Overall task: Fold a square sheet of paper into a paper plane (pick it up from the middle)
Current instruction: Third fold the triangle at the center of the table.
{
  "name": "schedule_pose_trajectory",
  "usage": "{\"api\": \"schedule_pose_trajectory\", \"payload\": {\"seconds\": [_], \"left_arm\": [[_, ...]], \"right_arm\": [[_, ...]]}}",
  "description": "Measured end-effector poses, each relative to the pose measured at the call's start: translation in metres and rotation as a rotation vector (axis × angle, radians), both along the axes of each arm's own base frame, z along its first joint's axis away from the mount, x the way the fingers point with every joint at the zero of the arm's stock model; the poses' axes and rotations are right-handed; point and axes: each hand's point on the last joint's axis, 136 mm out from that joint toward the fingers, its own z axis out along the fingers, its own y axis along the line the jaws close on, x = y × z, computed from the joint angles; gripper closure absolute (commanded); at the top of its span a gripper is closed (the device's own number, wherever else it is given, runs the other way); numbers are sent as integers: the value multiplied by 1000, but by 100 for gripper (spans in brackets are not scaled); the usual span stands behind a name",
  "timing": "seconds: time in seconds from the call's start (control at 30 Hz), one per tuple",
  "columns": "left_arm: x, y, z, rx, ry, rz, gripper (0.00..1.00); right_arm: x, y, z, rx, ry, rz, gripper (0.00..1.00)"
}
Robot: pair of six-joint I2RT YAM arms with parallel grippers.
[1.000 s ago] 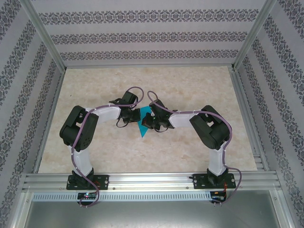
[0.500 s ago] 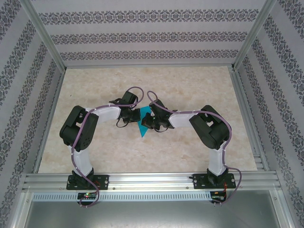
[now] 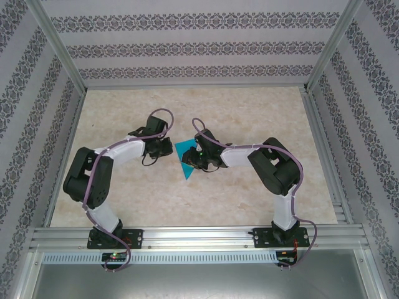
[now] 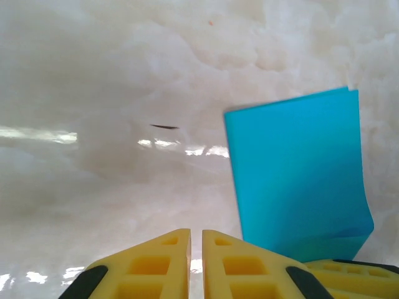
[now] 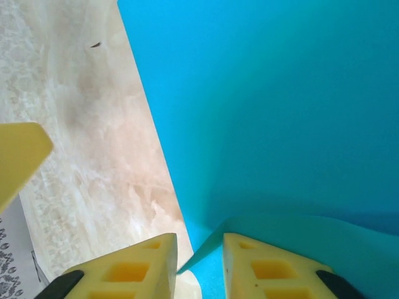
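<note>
In the top view the left arm reaches in from 7 o'clock over the marble-patterned table (image 3: 262,112), and the left gripper (image 3: 169,149) hangs just off the 9 o'clock edge of the sheet of paper (image 3: 184,150), apart from it. Its wrist view shows the yellow fingers (image 4: 159,261) drawn nearly together with only a thin slit between them and nothing in it. The cyan-blue sheet (image 4: 296,174) rises at 2 o'clock from them, one flap tilted up off the table (image 4: 93,93). The paper lies near the middle of the table, already folded, broad toward 12 o'clock and narrowing to a point at 6 o'clock. At its 4 o'clock side sits the right gripper (image 3: 192,162), touching the paper, its arm coming in from 5 o'clock. In the right wrist view the right gripper (image 5: 198,239) has its fingers (image 5: 124,269) parted by a clear gap. A curled edge of the sheet (image 5: 268,112) runs down into that gap and drapes over the finger at 5 o'clock, loose rather than pinched. Bare table (image 5: 81,124) shows at 9 o'clock.
</note>
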Motion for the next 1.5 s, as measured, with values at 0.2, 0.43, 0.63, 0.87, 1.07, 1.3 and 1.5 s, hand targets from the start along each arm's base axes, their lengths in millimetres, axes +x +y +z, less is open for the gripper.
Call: {"api": "schedule_pose_trajectory", "payload": {"seconds": [0.2,0.43,0.63,0.87,1.07,1.3,1.5], "left_arm": [[-8,-3,5,-43,8,-12,81],[-22,-20,3,-151,45,-66,84],[-31,-38,4,-239,61,-113,90],[-39,-60,6,-289,66,-171,96],[-43,-63,-13,-276,113,-170,97],[-46,-66,-25,-268,145,-175,98],[-43,-64,-31,-246,144,-163,99]], "right_arm": [[1,2,4,16,-10,4,65],[1,-5,-2,-2,-3,-9,85],[0,-8,-6,-17,4,-16,97],[0,-8,-6,-17,5,-16,100],[0,-8,-6,-17,5,-16,100],[0,-9,-6,-17,5,-17,100],[1,-10,-6,-13,6,-21,100]]}}
